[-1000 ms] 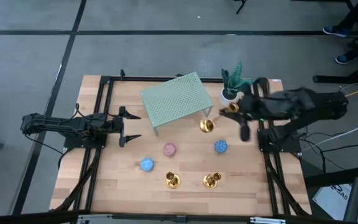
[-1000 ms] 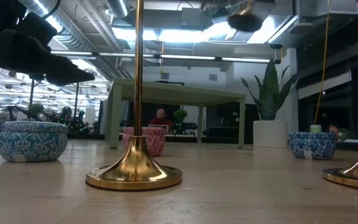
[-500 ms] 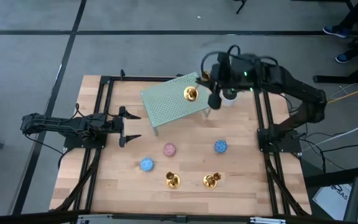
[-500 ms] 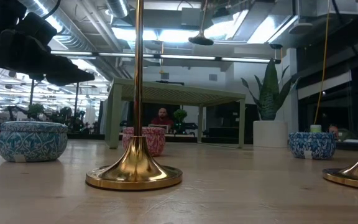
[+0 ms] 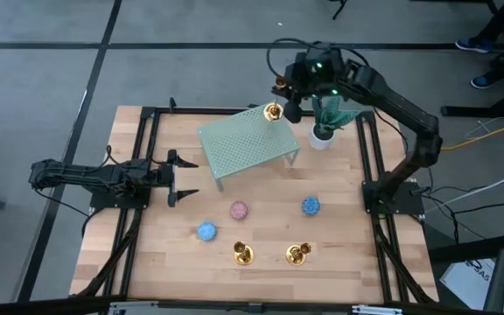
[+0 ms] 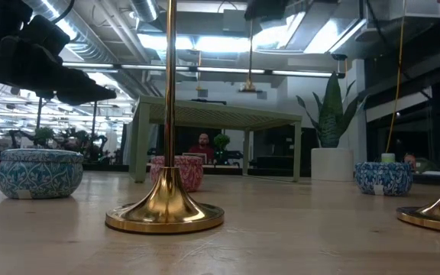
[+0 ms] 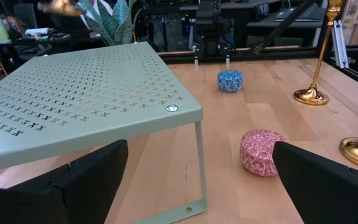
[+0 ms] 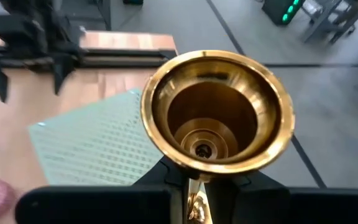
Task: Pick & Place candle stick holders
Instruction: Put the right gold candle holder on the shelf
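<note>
My right gripper (image 5: 287,90) is shut on a gold candle stick holder (image 5: 272,111), held high over the far right corner of the green shelf (image 5: 248,140). The right wrist view looks down into its cup (image 8: 216,112). In the low view its round base (image 6: 248,88) hangs above the shelf top. Two more gold candle stick holders (image 5: 243,255) (image 5: 297,254) stand on their round bases near the table's near edge. My left gripper (image 5: 182,179) waits open at the table's left, pointing at the shelf. My right gripper pinches the thin stem (image 8: 194,200) just under the cup, between its two fingers (image 8: 253,190). The fingers come slanting down from the table's right and lie across the stem. The holder hangs upright below them, its base lifted clear of the shelf.
A potted plant (image 5: 325,122) stands right of the shelf, close under my right arm. A pink round piece (image 5: 238,210) and two blue ones (image 5: 206,231) (image 5: 311,206) lie on the wooden table's middle. Black rails (image 5: 370,175) run along both sides.
My right gripper has swung from the table's right side toward the left and the far edge, turning as it went. It has carried the candle stick holder, still lifted, from beside the plant to over the shelf's far right corner.
</note>
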`<state>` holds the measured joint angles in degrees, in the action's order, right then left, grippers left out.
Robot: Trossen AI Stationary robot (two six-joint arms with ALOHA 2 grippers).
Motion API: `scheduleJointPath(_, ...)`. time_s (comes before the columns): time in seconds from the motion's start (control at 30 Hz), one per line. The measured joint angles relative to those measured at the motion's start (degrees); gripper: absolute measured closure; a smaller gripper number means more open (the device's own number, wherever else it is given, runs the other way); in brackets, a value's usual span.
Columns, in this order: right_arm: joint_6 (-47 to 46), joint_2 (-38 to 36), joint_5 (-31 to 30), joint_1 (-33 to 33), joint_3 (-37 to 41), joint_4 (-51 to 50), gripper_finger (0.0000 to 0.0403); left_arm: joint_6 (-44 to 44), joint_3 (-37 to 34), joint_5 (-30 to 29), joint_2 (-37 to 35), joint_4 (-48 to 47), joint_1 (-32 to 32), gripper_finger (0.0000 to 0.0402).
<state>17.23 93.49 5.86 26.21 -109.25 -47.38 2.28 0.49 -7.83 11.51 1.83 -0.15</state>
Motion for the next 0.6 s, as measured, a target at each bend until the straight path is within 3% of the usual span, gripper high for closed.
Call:
scheduleJointPath(0.23, -0.7, 5.9, 1.7, 2.9, 0.1, 3.8, 0.0368, 0.0, 0.0, 0.0, 0.0, 0.0, 0.0, 0.0002)
scheduleJointPath(0.6, -5.1, 6.6, -0.1, 5.0, 0.1, 6.3, 0.0372, 0.0, 0.0, 0.0, 0.0, 0.0, 0.0, 0.0002)
